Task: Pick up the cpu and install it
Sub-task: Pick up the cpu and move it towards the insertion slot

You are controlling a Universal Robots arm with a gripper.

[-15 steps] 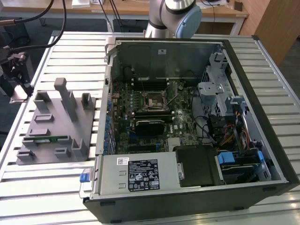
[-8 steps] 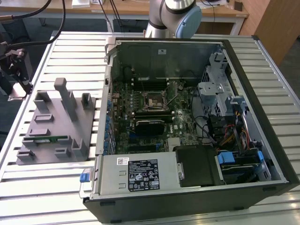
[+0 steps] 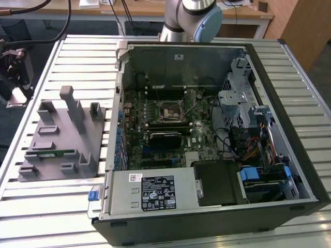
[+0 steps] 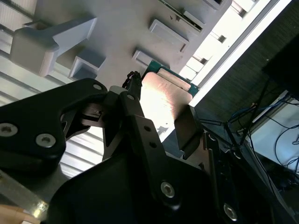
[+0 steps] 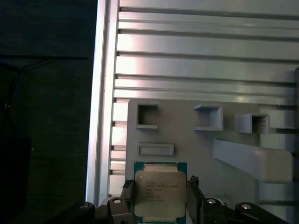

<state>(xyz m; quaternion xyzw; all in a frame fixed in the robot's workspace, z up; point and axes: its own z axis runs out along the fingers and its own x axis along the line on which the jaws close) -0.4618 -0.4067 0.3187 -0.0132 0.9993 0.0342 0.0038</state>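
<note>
1. On the exterior view's left, a grey fixture (image 3: 58,135) lies on the slatted worktop (image 3: 46,212).
2. Toward that view's right stands the open computer case (image 3: 181,59).
3. In both wrist views, the tool (image 5: 160,198) clamps the cpu (image 5: 159,189) over that fixture.

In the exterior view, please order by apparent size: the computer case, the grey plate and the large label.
1. computer case, clearly the largest.
2. grey plate, at the exterior view's left of the case.
3. large label, the smallest.
</note>
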